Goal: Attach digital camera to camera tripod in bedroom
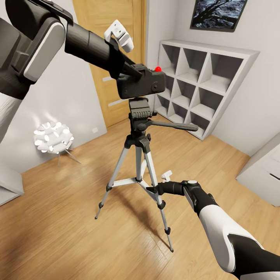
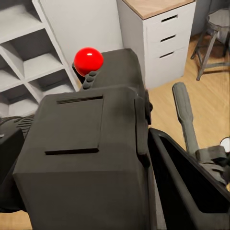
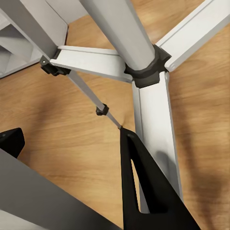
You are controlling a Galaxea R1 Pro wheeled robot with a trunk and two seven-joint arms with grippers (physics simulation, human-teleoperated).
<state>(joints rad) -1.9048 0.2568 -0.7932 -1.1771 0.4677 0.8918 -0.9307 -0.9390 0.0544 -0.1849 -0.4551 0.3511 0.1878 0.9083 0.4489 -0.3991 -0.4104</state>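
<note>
Up close in the left wrist view: small black boxy digital camera [image 2: 91, 158] with bright red dot on top, clamped in the left gripper [image 1: 130, 72]. From the head view, held just above the black pan head of the tall silver-legged camera tripod [image 1: 139, 155] on the light wood floor [image 1: 58, 233]; touching or not, hard to tell. Right gripper [image 1: 157, 189] low at one tripod leg, apparently steadying it, though grip impossible to judge. Best to level the camera base over the mounting plate, lower straight, keep the leg braced, release only once seated.
</note>
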